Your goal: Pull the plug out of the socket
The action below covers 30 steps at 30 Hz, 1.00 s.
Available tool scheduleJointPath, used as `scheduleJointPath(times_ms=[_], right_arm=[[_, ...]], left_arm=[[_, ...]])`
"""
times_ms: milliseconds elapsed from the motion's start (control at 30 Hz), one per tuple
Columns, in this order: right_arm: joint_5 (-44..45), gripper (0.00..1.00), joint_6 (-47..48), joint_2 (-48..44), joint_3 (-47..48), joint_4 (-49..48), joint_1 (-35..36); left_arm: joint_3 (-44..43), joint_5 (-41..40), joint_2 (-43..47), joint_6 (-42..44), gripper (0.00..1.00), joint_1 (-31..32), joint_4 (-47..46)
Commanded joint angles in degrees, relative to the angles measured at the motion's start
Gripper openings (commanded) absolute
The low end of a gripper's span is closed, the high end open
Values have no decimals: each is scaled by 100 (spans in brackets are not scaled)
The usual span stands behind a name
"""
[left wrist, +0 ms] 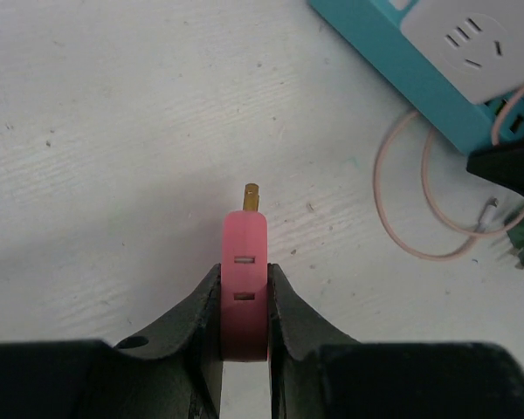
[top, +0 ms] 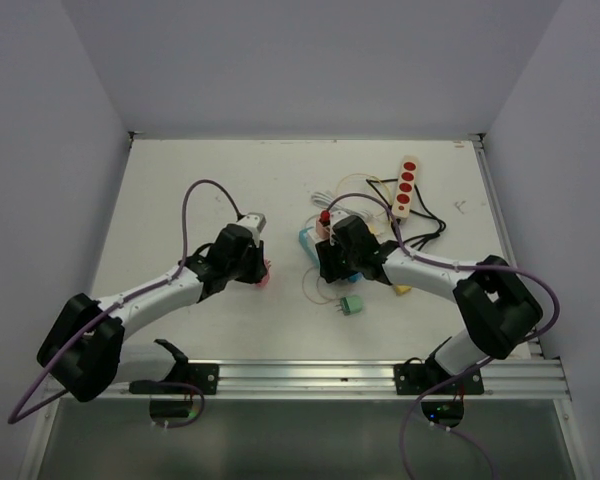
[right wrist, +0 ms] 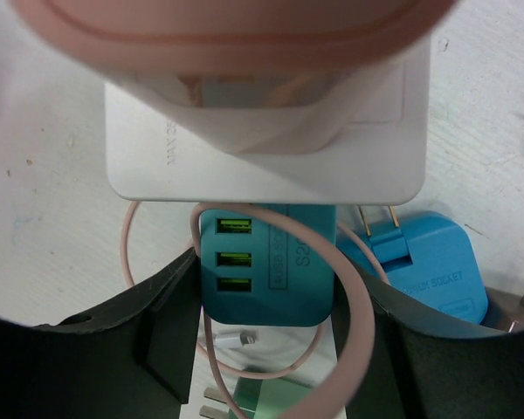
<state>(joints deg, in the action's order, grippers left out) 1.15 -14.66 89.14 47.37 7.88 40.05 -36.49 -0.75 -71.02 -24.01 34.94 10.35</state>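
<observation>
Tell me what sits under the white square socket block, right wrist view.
A teal charger body with three green USB ports pokes out beneath the white square socket block; a pink cable loops over it. Its far end is covered.

Overhead rear view — wrist cams close, sharing teal socket (left wrist: 393, 70).

The plug (left wrist: 244, 244) sits in the left gripper (left wrist: 244, 275), left of the socket (left wrist: 419, 74) and apart from it. A small loose plug (top: 351, 305) lies in front of the socket, and a power strip (top: 406, 186) lies behind it.
</observation>
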Motion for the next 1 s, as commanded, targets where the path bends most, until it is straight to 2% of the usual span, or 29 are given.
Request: scheduleJointPath(times_ms=[0,167,267,300,367,400,500,700,967], right_arm=[[-440,0,165,-275,-106,-32,11],[-580,0,174,-362,-184,-85,11],[-616,0,156,-415,-237,-128,20],[-668,0,156,-424,-246,-155,20],[-730,0,173,-442,-290,-207,20],[-887,0,191,-468,-316,-251,20],[-1125,0,209,-547,-404,-436,46],[-1529,0,349,-556,-369,-392,117],[-1899,0,244,-521,-387,-533,213]], left_arm=[[63,-408,-297,-709,13,-57,-639],[203,197,-631,-1105,19,-531,-1377],[300,374,-693,-1308,31,-918,-1466],[326,383,-676,-1299,43,-980,-1448],[353,304,-545,-1264,59,-1112,-1369],[336,260,-483,-1212,76,-1121,-1256],[309,164,-228,-1115,92,-1121,-1045],[292,93,395,-746,95,-1130,-631],[327,454,1047,-376,95,-902,-938]])
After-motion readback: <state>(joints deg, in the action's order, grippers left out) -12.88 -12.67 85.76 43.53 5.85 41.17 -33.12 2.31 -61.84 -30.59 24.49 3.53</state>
